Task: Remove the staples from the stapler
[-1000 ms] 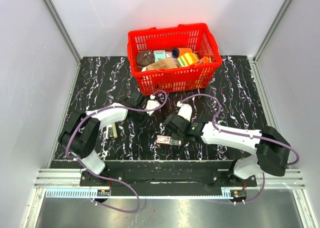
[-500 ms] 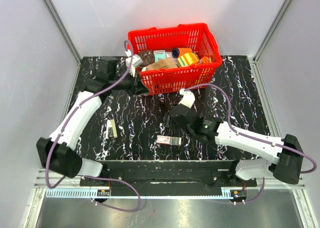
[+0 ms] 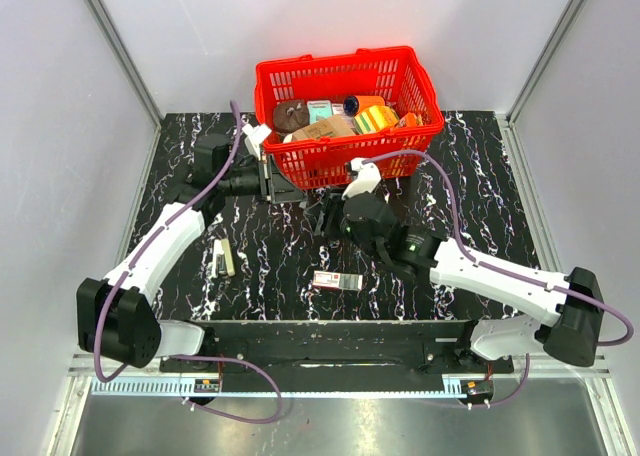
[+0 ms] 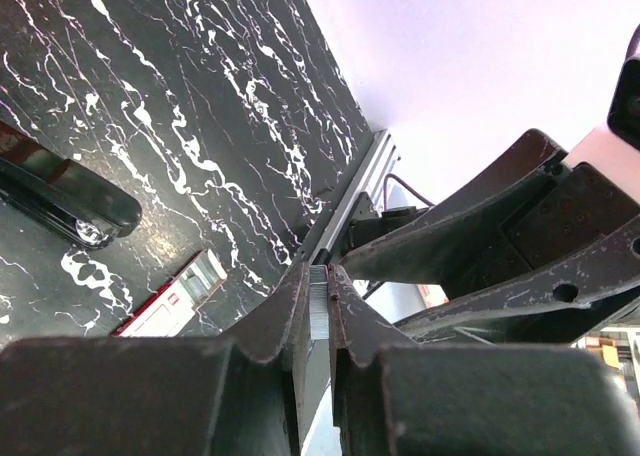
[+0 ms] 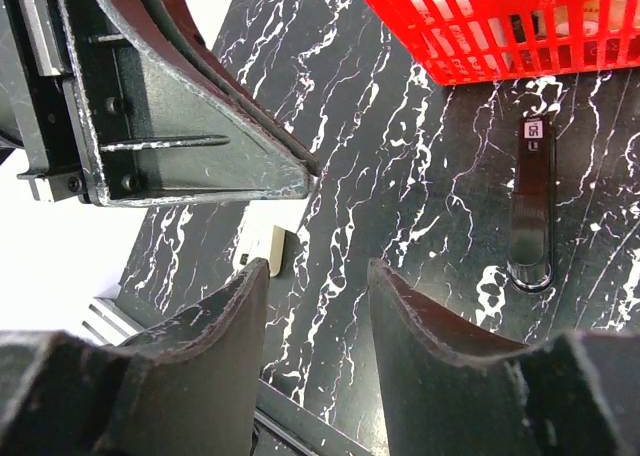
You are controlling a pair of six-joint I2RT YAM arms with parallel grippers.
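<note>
Well, the left jaws (image 4: 318, 276) are pressed together on a thin silvery strip (image 4: 318, 311), ribbed like a row of staples, which stands on edge between the two fingers. That arm reaches across to the front left corner of the red basket (image 3: 335, 58), and its jaws hang above the desk (image 3: 480, 206) rather than on it. The right jaws (image 5: 318, 268) stand apart with nothing between them, only the black marbled surface showing through the gap. They sit close to the left ones, in front of the basket. The stapler (image 5: 530, 206) lies flat on the desk just in front of the basket's front wall, off to one side of the right jaws and touched by neither arm. Whether its two arms are shut on each other I cannot tell. Nearer the arm bases lies a small red-and-white box (image 3: 335, 280), and well to the left of it a small cream oblong (image 3: 224, 257), both flat on the desk. The basket is full of assorted packets.
</note>
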